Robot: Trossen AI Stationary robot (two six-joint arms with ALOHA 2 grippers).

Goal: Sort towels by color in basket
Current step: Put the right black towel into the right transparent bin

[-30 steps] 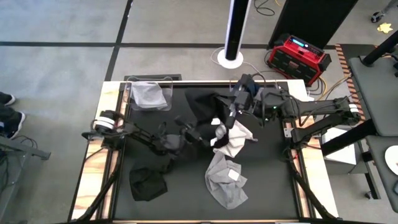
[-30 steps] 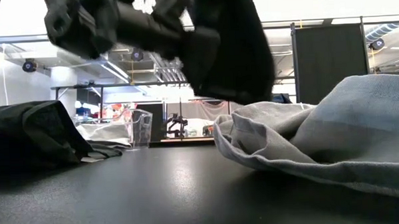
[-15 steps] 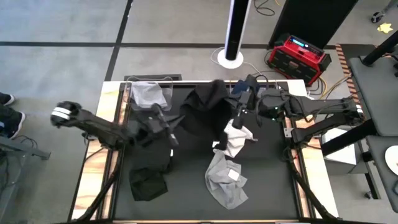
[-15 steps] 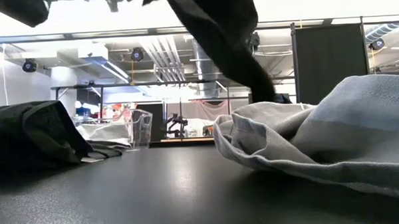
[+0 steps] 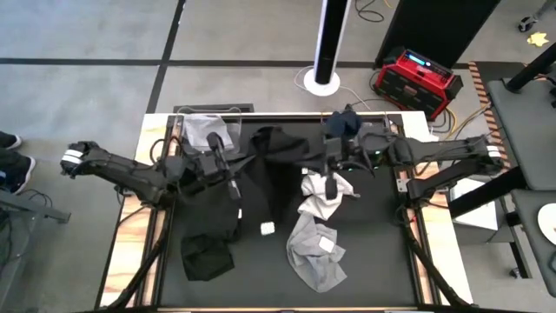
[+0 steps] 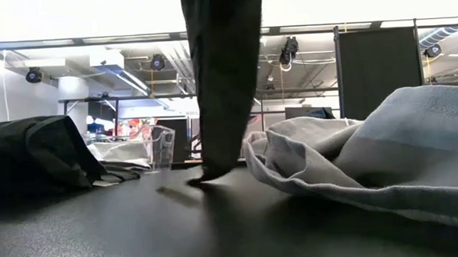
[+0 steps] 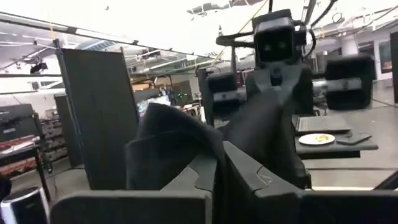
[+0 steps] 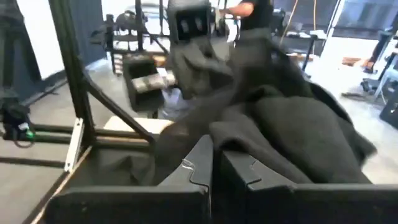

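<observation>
My left hand and right hand each pinch a corner of the black towel, stretched above the table. Next, I judge, fold it in half.

Even, soft overhead light fills the high view; shadows on the black table are faint. In the low view the bright ceiling is blown out, the hanging black towel reads as a silhouette, and the tabletop shows dull glare. The right wrist view is blurred.
</observation>
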